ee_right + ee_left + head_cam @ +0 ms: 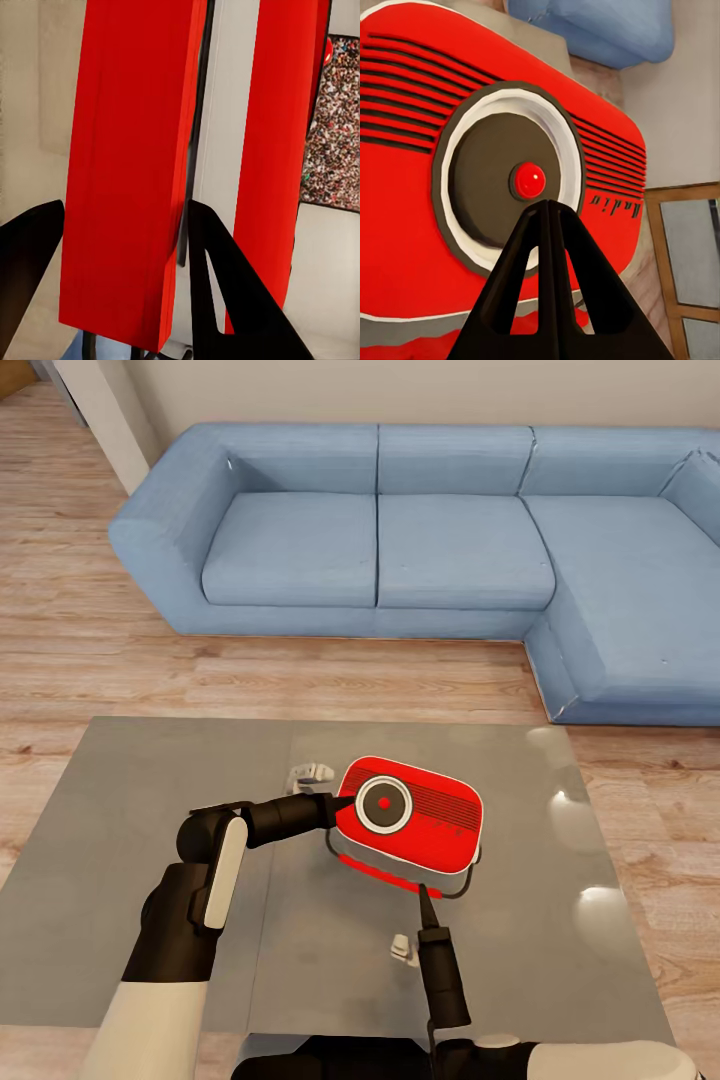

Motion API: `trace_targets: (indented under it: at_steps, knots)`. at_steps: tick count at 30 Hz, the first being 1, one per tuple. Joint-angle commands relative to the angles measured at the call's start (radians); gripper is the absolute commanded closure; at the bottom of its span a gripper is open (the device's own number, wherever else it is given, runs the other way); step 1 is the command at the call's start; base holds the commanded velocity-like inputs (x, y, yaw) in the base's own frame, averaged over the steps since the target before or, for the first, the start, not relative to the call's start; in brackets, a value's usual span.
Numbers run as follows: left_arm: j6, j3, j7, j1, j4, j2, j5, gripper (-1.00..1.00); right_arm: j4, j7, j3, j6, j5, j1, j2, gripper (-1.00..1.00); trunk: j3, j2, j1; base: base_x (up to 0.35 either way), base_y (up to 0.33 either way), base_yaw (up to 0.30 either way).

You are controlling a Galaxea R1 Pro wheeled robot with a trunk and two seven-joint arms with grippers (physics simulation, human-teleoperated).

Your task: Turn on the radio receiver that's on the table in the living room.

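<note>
The left gripper (547, 206) is seen with jaws pressed together, tip just short of the red radio receiver's (410, 815) dial (529, 180). The right gripper (120, 225) is spread wide around its red handle. The radio is propped mid-tabletop (130, 810), before a blue sofa (400, 530).

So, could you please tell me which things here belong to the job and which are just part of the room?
Belong to the job:
- radio receiver
- table it stands on
- left gripper, shut, pointing at the dial
- right gripper, open around the radio's handle

Just there:
- blue sofa
- wood floor
- framed crowd photo
</note>
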Motion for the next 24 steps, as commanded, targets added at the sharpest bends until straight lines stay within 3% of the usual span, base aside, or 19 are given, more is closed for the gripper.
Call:
trace_targets:
  at_steps: [1,19,22,24]
  knots:
    - [0.0,0.0,0.0,0.0,0.0,0.0,0.0,1.0,-0.001,-0.001,0.0,-0.001,0.004,0.0,0.0,1.0,0.0,0.0,0.0,0.0,0.0,0.0]
    - [0.014,-0.002,0.001,-0.001,0.006,0.0,-0.004,1.0,0.0,0.0,0.001,-0.004,0.003,0.0,0.004,1.0,0.0,0.0,0.0,0.0,0.0,0.0]
    - [0.015,-0.019,0.001,-0.012,0.017,0.0,0.0,1.0,0.0,0.001,0.002,-0.004,0.003,0.0,0.003,1.0,0.0,0.0,0.0,0.0,0.0,0.0]
    - [0.015,-0.052,0.001,-0.043,0.061,0.0,0.002,1.0,-0.001,0.0,0.003,-0.003,0.003,0.0,0.003,1.0,0.0,0.0,0.0,0.0,0.0,0.0]
